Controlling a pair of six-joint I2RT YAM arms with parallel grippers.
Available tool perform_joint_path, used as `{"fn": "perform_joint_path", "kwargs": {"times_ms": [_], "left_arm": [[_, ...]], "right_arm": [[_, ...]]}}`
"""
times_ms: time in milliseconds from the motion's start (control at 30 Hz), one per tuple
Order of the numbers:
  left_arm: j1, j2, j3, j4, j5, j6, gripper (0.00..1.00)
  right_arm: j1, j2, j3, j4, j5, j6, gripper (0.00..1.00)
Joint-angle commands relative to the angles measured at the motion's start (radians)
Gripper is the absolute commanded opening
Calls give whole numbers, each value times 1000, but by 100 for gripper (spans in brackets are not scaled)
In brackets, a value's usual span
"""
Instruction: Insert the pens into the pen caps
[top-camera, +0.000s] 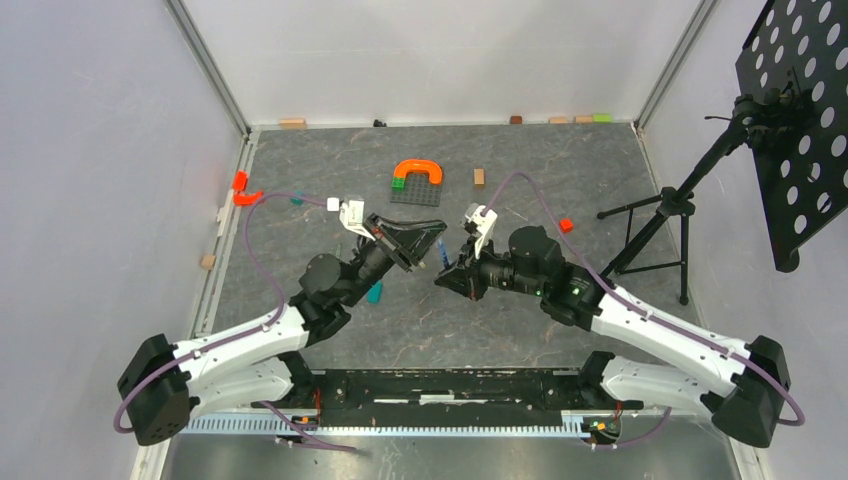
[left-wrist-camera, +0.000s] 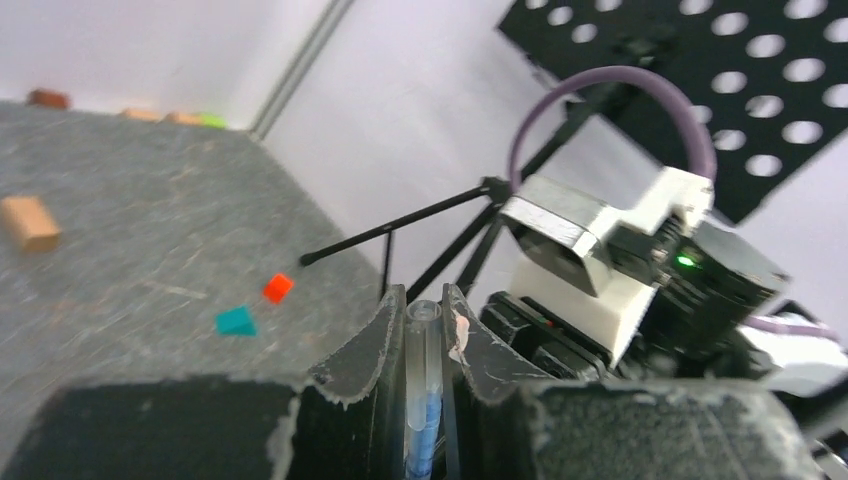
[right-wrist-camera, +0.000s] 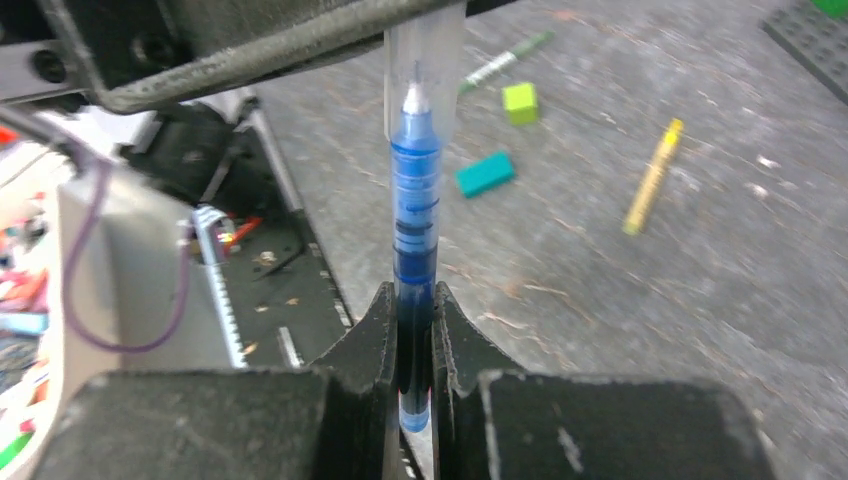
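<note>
My left gripper (top-camera: 432, 244) (left-wrist-camera: 424, 308) is shut on a clear pen cap (left-wrist-camera: 424, 345) (right-wrist-camera: 423, 50), open end toward the right arm. My right gripper (top-camera: 447, 276) (right-wrist-camera: 411, 305) is shut on the blue pen (right-wrist-camera: 415, 215) by its dark rear end. The pen's white tip and front part sit inside the cap, and the blue barrel shows through it in the left wrist view (left-wrist-camera: 424, 430). The two grippers meet above the table's middle. A tan-yellow pen (right-wrist-camera: 652, 177) and a pale green pen (right-wrist-camera: 505, 62) lie loose on the table.
A teal block (right-wrist-camera: 485, 173) (top-camera: 374, 293) and a lime block (right-wrist-camera: 519, 102) lie near the loose pens. An orange arch (top-camera: 418, 170) sits on a dark baseplate (top-camera: 415, 195) farther back. A red block (top-camera: 566, 225) and a black tripod (top-camera: 660, 215) are at the right.
</note>
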Motion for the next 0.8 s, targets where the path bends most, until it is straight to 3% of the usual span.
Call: {"fn": "perform_joint_path", "kwargs": {"times_ms": [0,133,267,500,700,767], "left_arm": [[-31,-6,-23,86,329,35,2],[-31,5,15,70,472,39,2],[-30,4,-13,169,534,6,2],[-31,11,-25,253,710,25,2],[-32,-11,-39,200,647,79,2],[-33,-26,-9,74,579,102,2]], "right_arm": [[-14,-37,24,244,-217,39,0],[-20,-60,37,246,-330,2,0],[-22,-97,30,315,-456,-1,0],[-99,-123,48,323,-500,38,0],[-173,-123,14,404,-465,176,0],[-180,-128,26,355,-407,147,0]]}}
